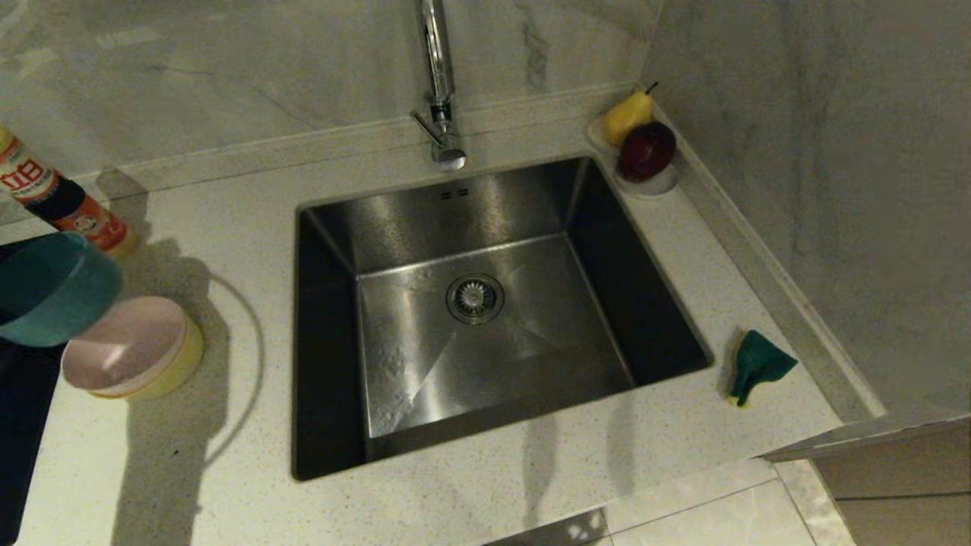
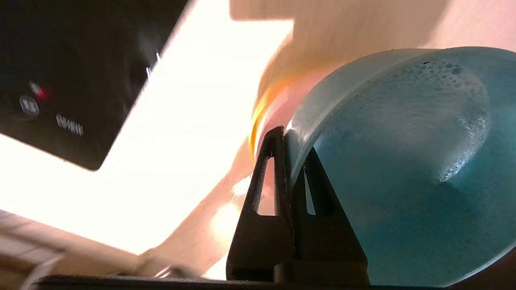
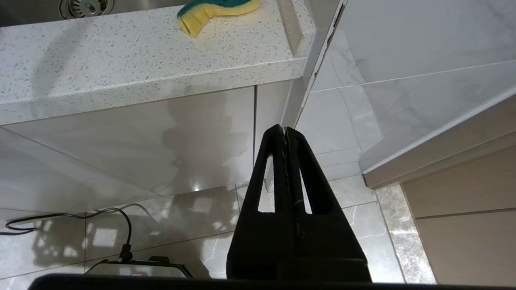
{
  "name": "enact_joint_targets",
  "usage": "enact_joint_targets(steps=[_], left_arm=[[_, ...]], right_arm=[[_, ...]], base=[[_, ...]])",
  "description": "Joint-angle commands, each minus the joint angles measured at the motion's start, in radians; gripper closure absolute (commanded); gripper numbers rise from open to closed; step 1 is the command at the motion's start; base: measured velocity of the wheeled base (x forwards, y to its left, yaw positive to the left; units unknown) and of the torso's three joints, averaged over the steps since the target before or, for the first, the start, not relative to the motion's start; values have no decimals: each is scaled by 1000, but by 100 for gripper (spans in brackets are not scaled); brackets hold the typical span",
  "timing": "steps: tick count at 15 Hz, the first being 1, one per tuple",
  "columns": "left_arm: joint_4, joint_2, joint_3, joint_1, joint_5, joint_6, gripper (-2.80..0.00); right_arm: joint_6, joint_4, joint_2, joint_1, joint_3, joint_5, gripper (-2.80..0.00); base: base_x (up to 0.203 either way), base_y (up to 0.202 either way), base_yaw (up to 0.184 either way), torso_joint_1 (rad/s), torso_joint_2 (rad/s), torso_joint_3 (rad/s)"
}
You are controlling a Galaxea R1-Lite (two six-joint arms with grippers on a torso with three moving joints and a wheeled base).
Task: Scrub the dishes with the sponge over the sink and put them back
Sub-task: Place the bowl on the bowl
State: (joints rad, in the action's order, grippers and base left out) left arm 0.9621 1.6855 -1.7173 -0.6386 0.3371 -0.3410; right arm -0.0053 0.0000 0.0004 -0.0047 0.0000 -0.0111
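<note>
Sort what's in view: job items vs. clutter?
Job: blue bowl pinched by left gripper; pink bowl nested in yellow bowl; sponge; sink.
Clutter: bottle; pear; apple; saucers.

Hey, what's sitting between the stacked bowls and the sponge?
The sink lies between the stacked bowls on its left and the sponge on its right, as the head view shows.

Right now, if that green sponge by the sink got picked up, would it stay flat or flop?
Probably flop: the sponge already lies curled and pinched at one end on the counter. It looks thin, so likely light. Its yellow face folds over on itself, which suggests it would squash easily in a grip.
</note>
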Motion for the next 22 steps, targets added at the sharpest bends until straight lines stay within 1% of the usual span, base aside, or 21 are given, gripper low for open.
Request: enact_joint_targets(steps=[1,3,4,6,7,8,11,14,15,18,20,22], left_arm=[[-1,-53,87,79,-31,15,0],[-28,-61,128,90,-39,21,0],[-50,-59,152,91,-61,23,0],[-93,-54,198,91,-136,33,0],[-125,-54,220,90,-152,45,0],[-150,-60,239,89,-155,53,0],[-161,-70,285,91,-156,83,0],[-172,-74,328,91,-156,88,0],[-198,-73,342,92,-156,88,0],[-305,-63,360,91,-152,66,0],[-326,-61,360,91,-146,33,0],[-330,-61,360,92,-144,30,0]], right_arm=[[-1,0,1,0,0,0,0],[-1,0,1,0,0,-1,0],[-1,0,0,0,0,0,0],[-1,0,1,0,0,0,0],[-1,0,1,0,0,-1,0],[-1,0,1,0,0,0,0],[-1,0,0,0,0,0,0],[-1,0,1,0,0,0,0],[-1,0,1,0,0,-1,0],[-1,0,1,0,0,0,0],[-1,0,1,0,0,0,0],[-1,0,1,0,0,0,0]], base=[[0,0,0,0,0,0],[0,0,0,0,0,0],[0,0,0,0,0,0],[0,0,0,0,0,0],[0,0,0,0,0,0],[0,0,0,0,0,0],[0,0,0,0,0,0],[0,0,0,0,0,0],[0,0,0,0,0,0],[0,0,0,0,0,0],[0,0,0,0,0,0],[0,0,0,0,0,0]])
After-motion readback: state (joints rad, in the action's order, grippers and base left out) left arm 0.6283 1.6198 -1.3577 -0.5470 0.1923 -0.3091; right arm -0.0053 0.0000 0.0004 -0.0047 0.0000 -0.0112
